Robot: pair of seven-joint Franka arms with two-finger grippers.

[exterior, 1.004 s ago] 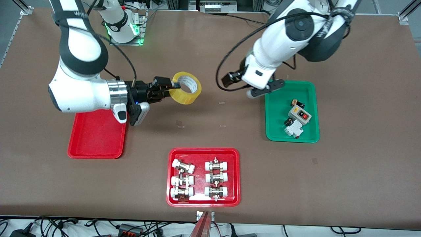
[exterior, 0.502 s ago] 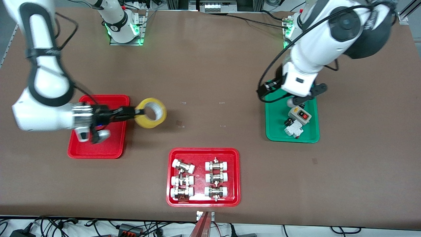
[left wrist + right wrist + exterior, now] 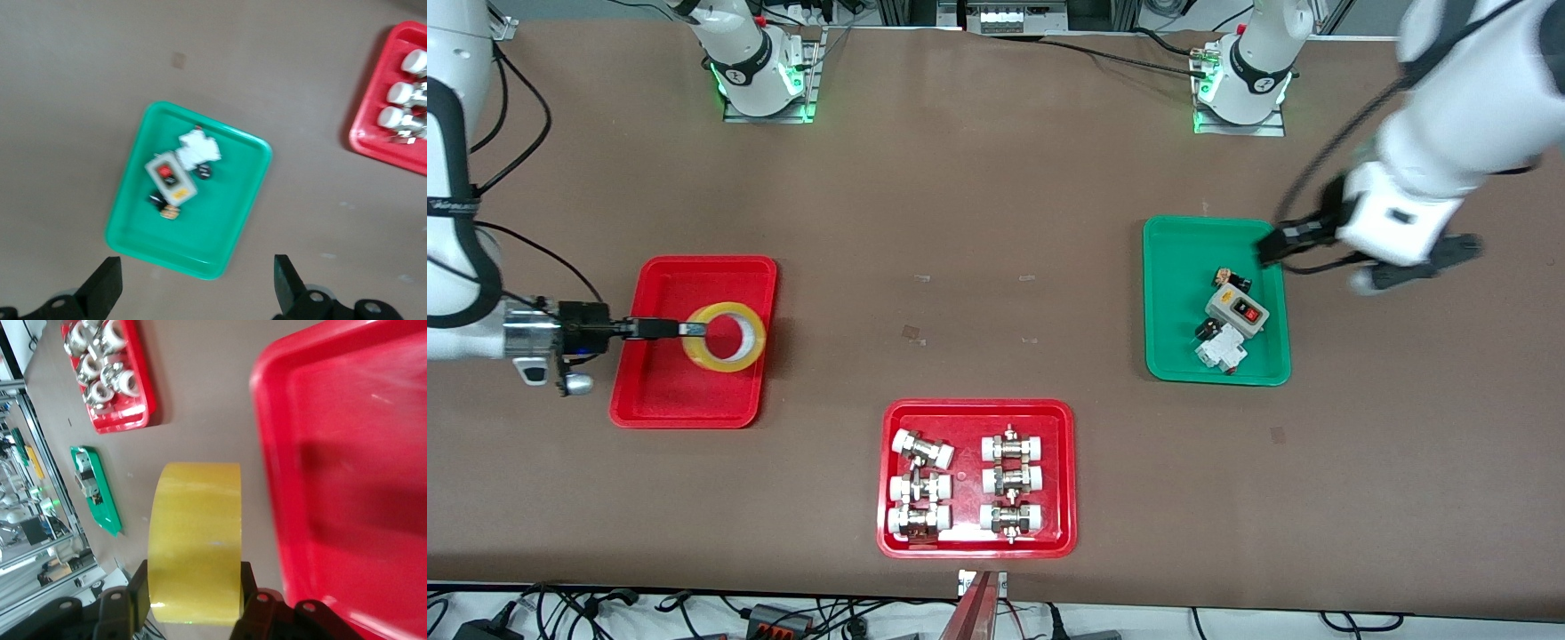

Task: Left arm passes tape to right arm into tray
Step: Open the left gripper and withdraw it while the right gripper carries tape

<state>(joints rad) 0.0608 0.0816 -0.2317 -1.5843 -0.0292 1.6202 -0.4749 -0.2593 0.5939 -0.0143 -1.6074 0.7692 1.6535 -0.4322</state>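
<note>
Right hand (image 3: 680,329) grips the tape (image 3: 726,336) over the tray (image 3: 660,391).
Its fingers are clamped on the yellow roll's wall, holding it above the red tray at the right arm's end of the surface (image 3: 996,222). The left hand (image 3: 193,290) hangs empty with fingers spread wide, up over the surface beside the green tray (image 3: 1169,356).

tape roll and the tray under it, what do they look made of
Tape: glossy translucent yellow plastic film; the core looks like pale cardboard. Tray: probably molded red plastic, smooth and slightly shiny, with rounded corners and a raised rim.
</note>
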